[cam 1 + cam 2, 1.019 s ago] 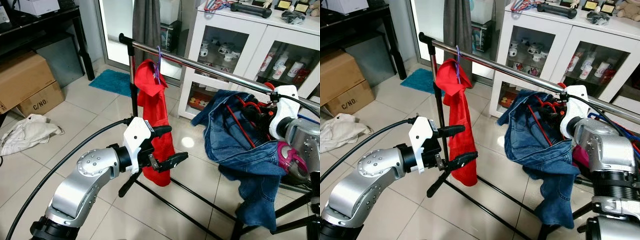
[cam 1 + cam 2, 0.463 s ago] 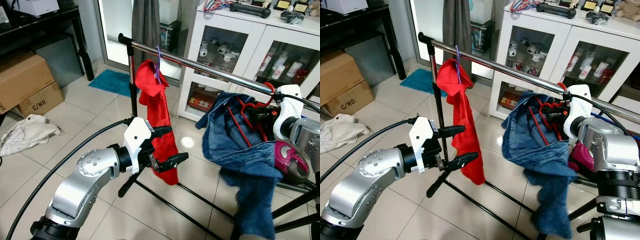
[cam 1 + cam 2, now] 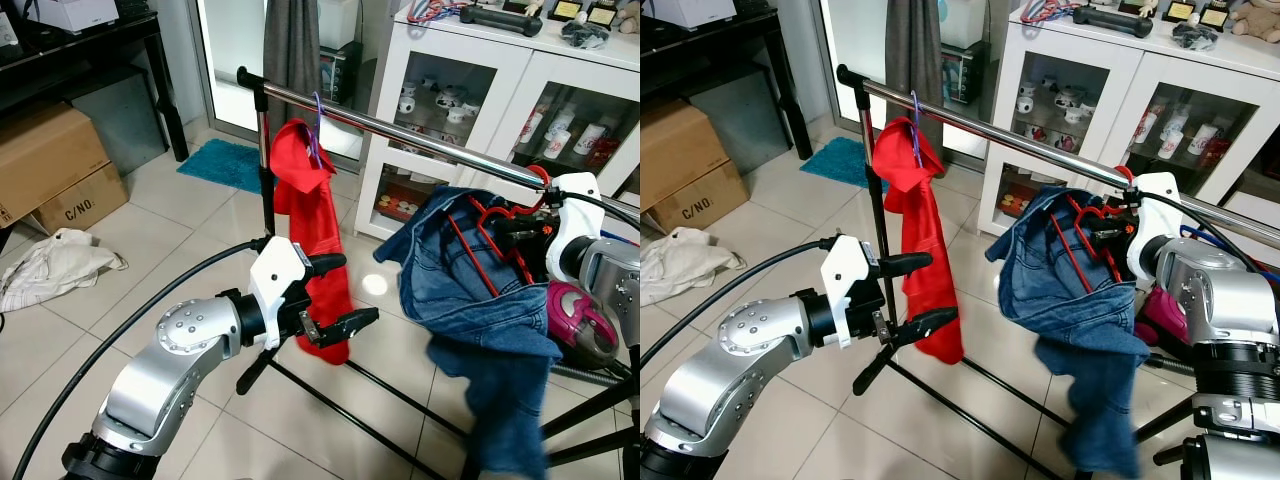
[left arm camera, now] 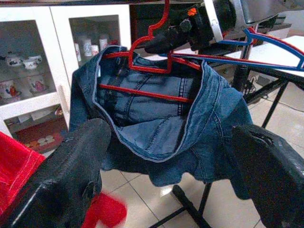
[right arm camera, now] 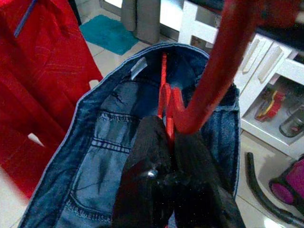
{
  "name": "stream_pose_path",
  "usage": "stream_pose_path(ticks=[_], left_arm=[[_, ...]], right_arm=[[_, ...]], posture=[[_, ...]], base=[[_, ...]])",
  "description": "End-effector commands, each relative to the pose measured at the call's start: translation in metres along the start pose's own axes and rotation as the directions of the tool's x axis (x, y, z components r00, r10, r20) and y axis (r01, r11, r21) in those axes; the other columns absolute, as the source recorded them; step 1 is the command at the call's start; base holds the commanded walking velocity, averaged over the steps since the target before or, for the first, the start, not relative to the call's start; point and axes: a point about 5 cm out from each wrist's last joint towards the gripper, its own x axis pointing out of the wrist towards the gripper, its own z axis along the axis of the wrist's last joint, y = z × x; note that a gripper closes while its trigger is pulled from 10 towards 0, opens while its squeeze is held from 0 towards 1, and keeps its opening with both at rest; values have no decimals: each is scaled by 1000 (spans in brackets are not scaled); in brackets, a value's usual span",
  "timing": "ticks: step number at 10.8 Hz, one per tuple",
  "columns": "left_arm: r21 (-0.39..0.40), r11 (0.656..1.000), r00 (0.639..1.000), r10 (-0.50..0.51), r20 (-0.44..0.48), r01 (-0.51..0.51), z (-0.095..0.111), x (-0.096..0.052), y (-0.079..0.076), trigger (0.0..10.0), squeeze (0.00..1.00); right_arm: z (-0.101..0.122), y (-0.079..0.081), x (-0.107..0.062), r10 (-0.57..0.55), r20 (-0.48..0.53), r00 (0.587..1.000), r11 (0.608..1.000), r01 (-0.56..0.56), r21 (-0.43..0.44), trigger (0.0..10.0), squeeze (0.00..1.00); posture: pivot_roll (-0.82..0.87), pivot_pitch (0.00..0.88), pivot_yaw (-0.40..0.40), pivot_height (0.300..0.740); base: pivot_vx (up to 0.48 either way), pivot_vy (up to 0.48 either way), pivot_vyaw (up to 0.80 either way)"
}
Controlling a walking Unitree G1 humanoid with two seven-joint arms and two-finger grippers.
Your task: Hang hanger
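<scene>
Lower left of the head view: your left gripper (image 3: pixel 340 296), fingers apart and empty, held in front of the rail stand.
Upper centre: red garment (image 3: pixel 312 215) hanging from the metal rail (image 3: pixel 400 132) on a purple hanger (image 3: pixel 317 125).
Centre right: red hanger (image 3: pixel 500 240) carrying a denim jacket (image 3: pixel 470 300), its hook just at the rail.
Right edge: your right gripper (image 5: pixel 173 156), fingers clamped on the red hanger's neck.

- I see the clothes rail (image 3: pixel 400 135) running from 11 o'clock to 3 o'clock.
- A shirt (image 3: pixel 310 230) hangs at 12 o'clock.
- The jacket on its hanger (image 3: pixel 495 255) is at 2 o'clock.
- The cabinet (image 3: pixel 480 90) stands behind the rail.
- Boxes (image 3: pixel 50 165) are at 10 o'clock.
</scene>
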Motion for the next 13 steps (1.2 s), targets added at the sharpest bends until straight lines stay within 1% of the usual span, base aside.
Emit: stream_pose_path(ticks=[1,2,3,4,6,7,8,9,10,11,12,13], left_arm=[[14,1000,1000,-4,-10,4,-1,0,-2,10000,0],[15,1000,1000,-5,-10,5,-1,0,-2,10000,0],[15,1000,1000,-5,-10,5,-1,0,-3,10000,0],[15,1000,1000,-5,-10,6,-1,0,-3,10000,0],[14,1000,1000,-7,-9,7,-1,0,-4,10000,0],[11,1000,1000,-11,-11,11,-2,0,-4,10000,0],[10,1000,1000,-13,-12,13,-2,0,-5,10000,0],[10,1000,1000,-19,-13,19,-2,1,-5,10000,0],[11,1000,1000,-21,-14,22,-2,2,-5,10000,0],[13,1000,1000,-23,-15,23,-2,1,-5,10000,0],[13,1000,1000,-24,-16,24,-2,1,-5,10000,0],[13,1000,1000,-22,-17,23,-2,0,-5,10000,0]], right_arm=[[-5,-1,-1,-12,-31,999,1000,11,-25,10000,0],[-5,-1,-1,-13,-35,999,999,12,-35,10000,0],[-5,0,0,-7,-35,999,1000,6,-19,10000,1000],[-5,-1,-1,-18,-42,999,999,17,-27,10000,1000],[-9,-2,-4,-31,-61,998,999,30,-27,10000,706],[-12,-3,-7,-40,-79,996,999,39,-19,10000,635],[-14,-4,-9,-45,-88,995,999,43,-19,10000,306],[-15,-2,-9,-34,-78,996,999,34,-1,10000,0],[-14,-1,-9,-26,-71,997,1000,27,10,7255,0],[-14,0,-9,-19,-66,998,1000,20,15,1451,0],[-14,1,-10,-15,-66,998,1000,17,19,0,0],[-14,2,-10,-12,-65,998,1000,14,23,0,0]], posture=[[59,0,-66,740],[59,0,-68,740],[60,0,-69,740],[60,0,-69,740],[58,0,-71,740],[55,0,-68,740],[54,0,-67,740],[51,0,-64,740],[51,0,-64,740],[52,0,-60,740],[52,0,-60,740],[54,0,-61,740]], base=[[0,0,0],[0,0,0],[0,0,0],[0,0,0],[0,0,0],[0,0,0],[0,0,0],[0,0,0],[0,0,0],[0,0,0],[0,0,0],[0,0,0]])
